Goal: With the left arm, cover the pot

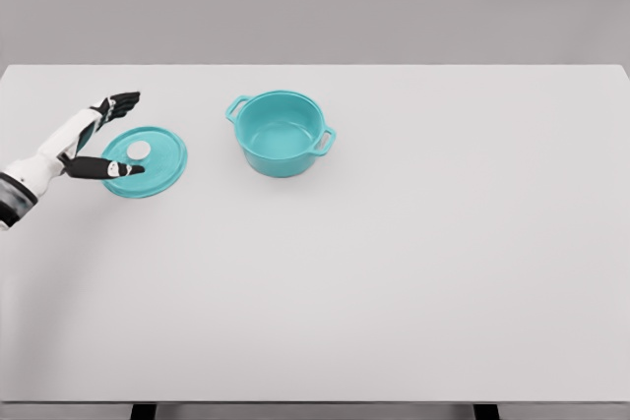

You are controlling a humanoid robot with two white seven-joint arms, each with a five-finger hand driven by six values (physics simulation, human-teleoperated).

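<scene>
A teal pot with two side handles stands uncovered on the white table, left of the middle toward the back. Its teal lid with a white knob lies flat on the table to the pot's left. My left hand comes in from the left edge and hovers at the lid's left rim, open. The thumb reaches over the lid's near edge and the fingers spread behind its far edge. It holds nothing. The right arm is out of view.
</scene>
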